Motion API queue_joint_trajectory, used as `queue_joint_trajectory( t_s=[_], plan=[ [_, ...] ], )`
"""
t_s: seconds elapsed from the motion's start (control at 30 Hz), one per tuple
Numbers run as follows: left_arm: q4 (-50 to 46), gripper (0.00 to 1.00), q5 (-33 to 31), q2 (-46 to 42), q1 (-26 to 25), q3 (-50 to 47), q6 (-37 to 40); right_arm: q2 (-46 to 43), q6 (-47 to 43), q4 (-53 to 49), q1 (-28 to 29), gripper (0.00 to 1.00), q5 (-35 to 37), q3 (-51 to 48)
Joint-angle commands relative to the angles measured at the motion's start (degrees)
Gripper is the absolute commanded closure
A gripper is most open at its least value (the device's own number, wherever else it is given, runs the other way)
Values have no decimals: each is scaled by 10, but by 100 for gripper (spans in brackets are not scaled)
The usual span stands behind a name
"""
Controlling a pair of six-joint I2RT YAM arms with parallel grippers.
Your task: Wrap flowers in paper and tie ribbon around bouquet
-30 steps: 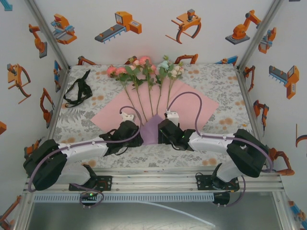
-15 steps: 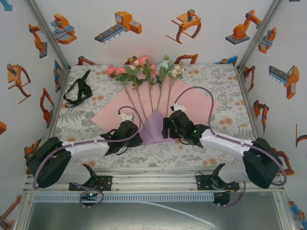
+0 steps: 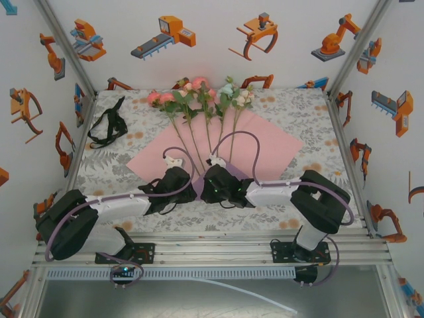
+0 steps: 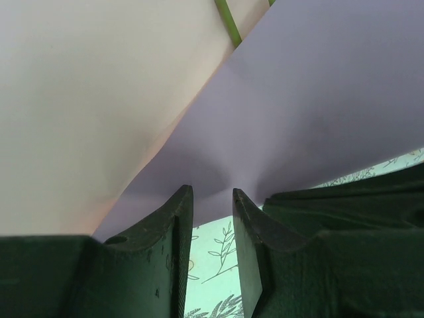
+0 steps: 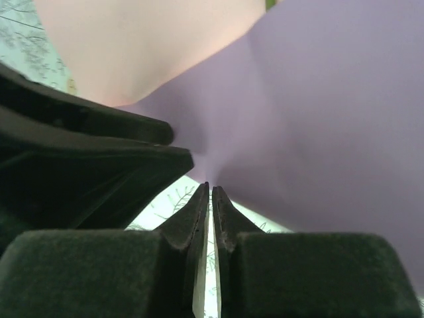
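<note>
paper point(image 3: 268, 142) lay pink-up on table point(image 3: 311, 112), near corner folded up lilac | left gripper point(image 4: 212, 199) fingers slightly apart at fold | right gripper point(image 5: 211, 192) pinched paper | room along table's right edge

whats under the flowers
The flowers lie with their stalks on the pink face of the paper, and their blooms reach beyond it over the patterned tablecloth. The stalk ends are hidden beneath the paper's folded-up lilac corner.
</note>
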Motion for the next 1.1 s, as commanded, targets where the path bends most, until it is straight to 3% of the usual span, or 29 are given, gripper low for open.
queue_joint_trajectory(
  t_s=[0.0,0.23,0.47,1.07],
  plan=[
    [-32,66,-7,-18,5,-22,-9,1,33,26,-1,89,5,6],
    [-41,64,27,-54,5,-27,5,19,49,26,-9,88,-3,-1],
    [-102,66,-28,-66,9,-31,-17,23,50,19,-11,88,-14,2],
    [-112,71,-42,-51,24,-50,-43,-29,77,10,-73,87,-15,-80]
  ],
)
